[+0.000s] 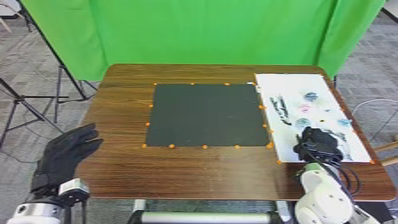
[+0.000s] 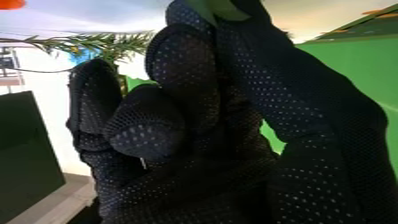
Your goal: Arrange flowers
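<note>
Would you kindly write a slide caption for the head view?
Right hand over a white sheet dotted with small flowers, beside a dark mat on a brown table; left hand at the left edge.

Bluish flower [image 1: 311,95], pink flower [image 1: 306,108], dark slender sprig [image 1: 281,110], lying apart on a white sheet [image 1: 284,82]

A spiky green sprig [image 2: 111,46] shows beyond the black-gloved robot hand [image 1: 319,143].

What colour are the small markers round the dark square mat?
The markers are orange, clearest in the head view.
</note>
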